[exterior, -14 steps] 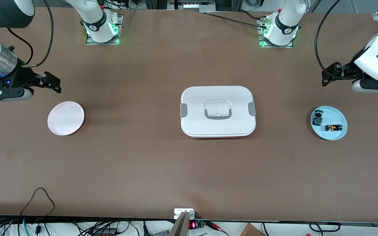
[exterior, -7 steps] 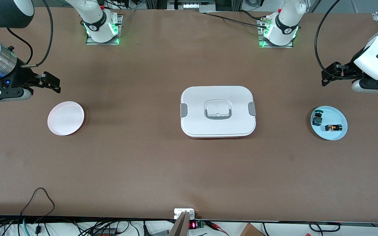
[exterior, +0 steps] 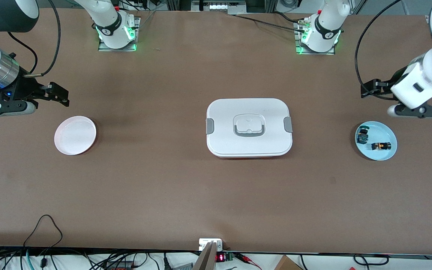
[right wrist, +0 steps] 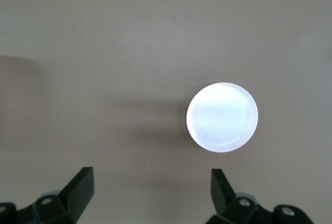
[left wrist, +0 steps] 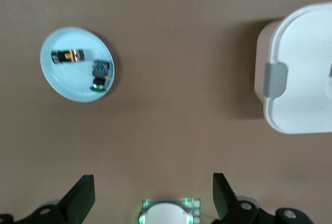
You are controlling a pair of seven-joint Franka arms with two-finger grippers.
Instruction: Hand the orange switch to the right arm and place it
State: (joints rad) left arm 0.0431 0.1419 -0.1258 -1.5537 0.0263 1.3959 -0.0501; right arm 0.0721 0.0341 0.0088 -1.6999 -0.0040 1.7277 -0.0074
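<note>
The orange switch (exterior: 381, 146) lies on its side on a light-blue plate (exterior: 380, 129) at the left arm's end of the table. A small dark part with teal bits (exterior: 362, 136) lies beside it on the same plate. My left gripper (exterior: 417, 111) is open and empty, up over bare table beside that plate. The left wrist view shows its gripper (left wrist: 154, 193), the switch (left wrist: 68, 55) and the plate (left wrist: 72, 85). My right gripper (exterior: 4, 107) is open and empty and waits over bare table beside a pale pink plate (exterior: 75, 135). The right wrist view shows its gripper (right wrist: 152, 187) and that plate (right wrist: 222, 116).
A white lidded container (exterior: 219, 112) with grey side clips stands in the middle of the table, and its end shows in the left wrist view (left wrist: 301, 79). Both arm bases stand along the table edge farthest from the front camera.
My left arm has swung down and toward the light-blue plate, still open. The right arm has not moved.
</note>
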